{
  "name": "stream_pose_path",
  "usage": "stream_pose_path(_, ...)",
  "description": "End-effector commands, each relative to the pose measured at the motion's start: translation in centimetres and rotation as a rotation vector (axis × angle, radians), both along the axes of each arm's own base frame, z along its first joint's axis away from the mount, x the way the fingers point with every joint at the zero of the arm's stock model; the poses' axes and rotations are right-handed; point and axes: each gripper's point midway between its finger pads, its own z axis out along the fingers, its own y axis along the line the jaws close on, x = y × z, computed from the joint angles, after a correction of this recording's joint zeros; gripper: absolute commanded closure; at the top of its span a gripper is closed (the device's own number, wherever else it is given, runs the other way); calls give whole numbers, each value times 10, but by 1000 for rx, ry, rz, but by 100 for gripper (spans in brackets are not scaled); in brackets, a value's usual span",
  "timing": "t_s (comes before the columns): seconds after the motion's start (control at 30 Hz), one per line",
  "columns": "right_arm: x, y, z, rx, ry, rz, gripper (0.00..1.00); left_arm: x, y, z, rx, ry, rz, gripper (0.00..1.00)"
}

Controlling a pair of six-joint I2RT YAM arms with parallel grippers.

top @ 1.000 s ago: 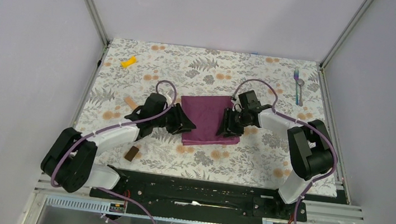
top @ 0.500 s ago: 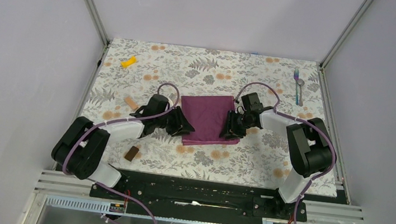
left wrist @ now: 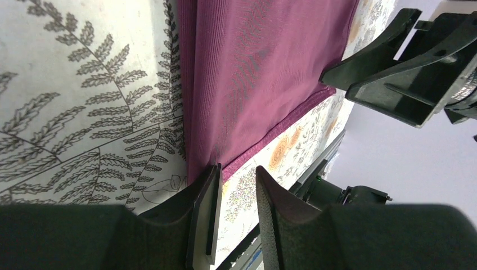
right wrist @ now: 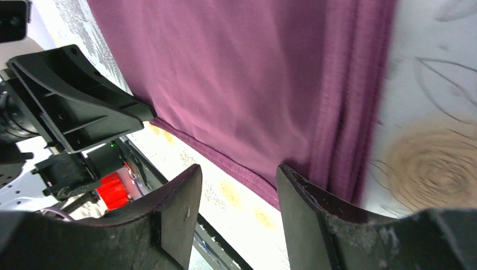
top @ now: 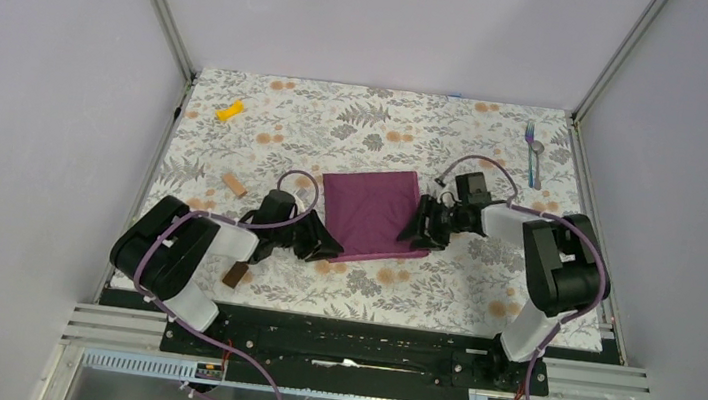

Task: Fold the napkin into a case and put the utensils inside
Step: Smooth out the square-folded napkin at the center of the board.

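The plum napkin (top: 372, 212) lies folded in a broad rectangle at the table's middle; no case is in view. My left gripper (top: 327, 248) sits low at its near-left corner, open by a narrow gap. In the left wrist view only tablecloth shows between the left gripper's (left wrist: 237, 169) fingers, with the napkin (left wrist: 253, 62) corner beside one finger. My right gripper (top: 418, 236) is open at the near-right corner. The right gripper (right wrist: 238, 169) straddles the hem of the napkin (right wrist: 236, 84) without holding it. The utensils (top: 533, 156), fork and spoon, lie side by side at the far right.
A yellow piece (top: 230, 110) lies far left, a tan block (top: 234, 184) left of the napkin, and a brown block (top: 237, 274) near the left arm. The frame rail (top: 354, 341) runs along the near edge. Walls enclose three sides.
The left gripper shifted slightly toward the napkin's near side. The right jaws spread wider. The left arm lowered toward the table.
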Motion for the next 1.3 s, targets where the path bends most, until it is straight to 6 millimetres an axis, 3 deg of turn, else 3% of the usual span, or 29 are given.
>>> stream_pose_path(0.0, -8, -41, -23, -90, 16, -89, 41, -12, 7, -17, 21, 27, 5, 65)
stream_pose_path(0.1, -8, -51, -19, -146, -2, -87, 41, -13, 7, -16, 24, 24, -5, 65)
stream_pose_path(0.27, 11, -49, 20, -189, -125, -65, 39, -10, 5, -6, 28, -2, -22, 64)
stream_pose_path(0.4, 31, 7, 64, -70, -241, 36, 32, -11, 6, -5, 30, -1, -17, 64)
stream_pose_path(0.67, 44, 155, 90, 300, -170, 135, 27, -13, 11, -16, 50, 19, 7, 67)
stream_pose_path(0.77, 52, 186, 88, 419, -145, 121, 27, -13, 12, -18, 55, 22, 13, 68)
stream_pose_path(0.9, 50, 210, 68, 453, -87, 132, 26, -15, 14, -22, 66, 26, 19, 68)
stream_pose_path(1.03, 56, 218, 46, 433, -70, 123, 27, -16, 14, -24, 68, 34, 16, 69)
stream_pose_path(1.27, 85, 230, 19, 375, -101, 89, 28, -18, 16, -30, 79, 49, 23, 71)
